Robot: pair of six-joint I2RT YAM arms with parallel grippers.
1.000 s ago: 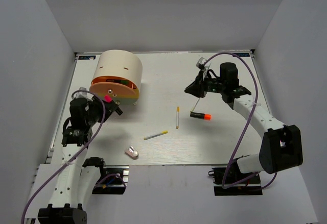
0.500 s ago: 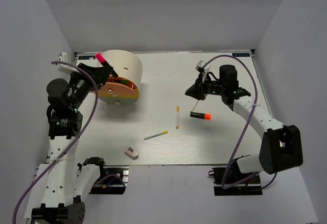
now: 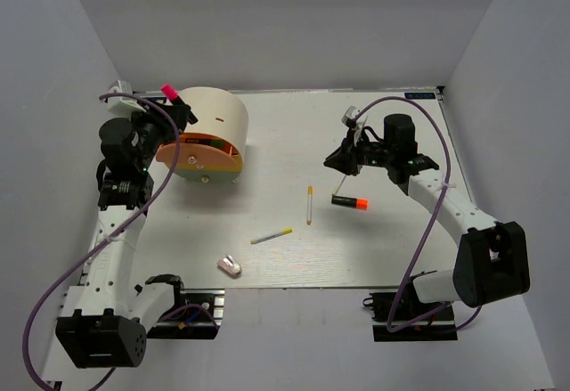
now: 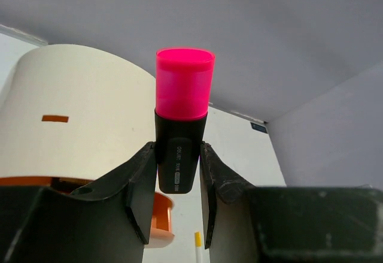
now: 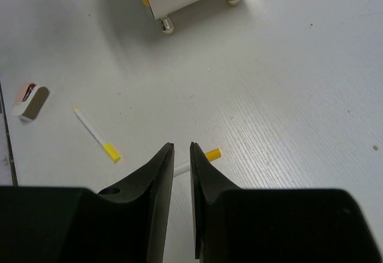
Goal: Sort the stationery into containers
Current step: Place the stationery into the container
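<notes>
The short black marker with the pink cap (image 4: 182, 137) stands upright in the left claw (image 4: 178, 162), which is clamped on its black barrel. It is held in the air just beside the upper edge of the large cream-beige cylindrical box (image 3: 216, 117) and is not yet inside. The sorting looks barely begun (what the box already holds is hidden). Loose on the white counter (image 3: 392, 248) lie an orange-capped black marker (image 3: 350, 201), a thin white-and-yellow pen (image 3: 309, 204), a second pen (image 3: 272, 235) and a small pink-white stapler (image 3: 230, 266). The right claw (image 5: 181, 146) hovers near the orange-capped marker, fingers nearly together; whether they pinch anything I cannot tell.
</notes>
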